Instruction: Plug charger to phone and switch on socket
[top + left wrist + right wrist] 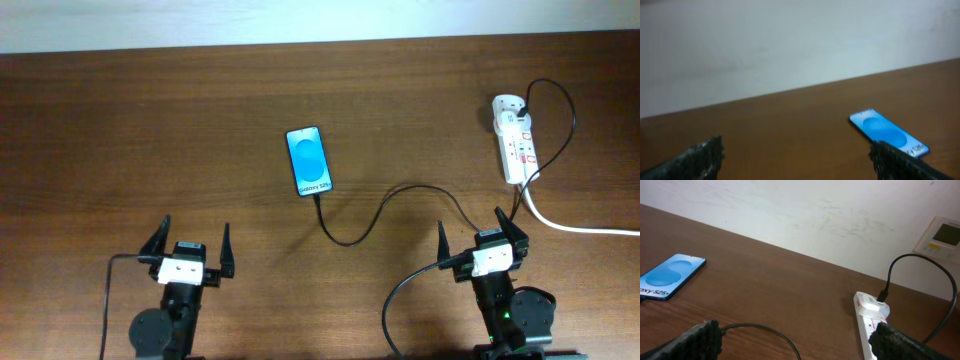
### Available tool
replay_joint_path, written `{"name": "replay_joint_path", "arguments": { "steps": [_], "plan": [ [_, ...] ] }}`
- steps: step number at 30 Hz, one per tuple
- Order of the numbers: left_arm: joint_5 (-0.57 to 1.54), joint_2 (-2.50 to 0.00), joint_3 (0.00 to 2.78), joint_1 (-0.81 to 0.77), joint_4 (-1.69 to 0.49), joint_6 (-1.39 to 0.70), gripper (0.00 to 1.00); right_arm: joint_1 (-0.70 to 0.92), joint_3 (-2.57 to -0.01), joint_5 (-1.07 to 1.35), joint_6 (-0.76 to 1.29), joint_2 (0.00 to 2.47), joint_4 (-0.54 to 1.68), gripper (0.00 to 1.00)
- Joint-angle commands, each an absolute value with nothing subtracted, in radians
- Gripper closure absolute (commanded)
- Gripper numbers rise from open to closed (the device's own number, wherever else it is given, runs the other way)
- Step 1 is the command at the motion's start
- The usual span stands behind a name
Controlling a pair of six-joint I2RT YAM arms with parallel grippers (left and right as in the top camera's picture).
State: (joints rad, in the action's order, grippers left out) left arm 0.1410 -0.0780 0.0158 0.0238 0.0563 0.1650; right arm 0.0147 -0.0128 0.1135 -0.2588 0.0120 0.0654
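Note:
The phone [309,161] lies flat mid-table, blue screen up; it also shows in the left wrist view [888,133] and the right wrist view [669,276]. The black charger cable [385,207] runs from the phone's near end in a curve to the white power strip socket [515,140] at the far right, where it enters a white adapter [872,304]. Its plug tip sits at the phone's bottom edge. My left gripper [190,250] is open and empty at the near left. My right gripper [481,236] is open and empty, near the socket.
The socket's thick white cord [580,227] runs off the right edge of the table. A white wall panel [941,236] hangs behind the table at the right. Bare wooden tabletop [150,140] lies left of the phone.

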Motion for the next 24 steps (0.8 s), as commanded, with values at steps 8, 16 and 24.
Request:
{"name": "replay_joint_path", "arguments": {
  "steps": [8,16,24],
  "plan": [
    [0.126,-0.005,0.009,0.020,-0.069,0.178,0.01,0.021,-0.006,0.123,-0.254,0.004,0.067,0.02],
    [0.126,-0.005,0.009,0.020,-0.069,0.178,0.01,0.021,-0.006,0.123,-0.254,0.004,0.067,0.02],
    [0.126,-0.005,0.009,0.020,-0.069,0.178,0.01,0.021,-0.006,0.123,-0.254,0.004,0.067,0.02]
  ]
}}
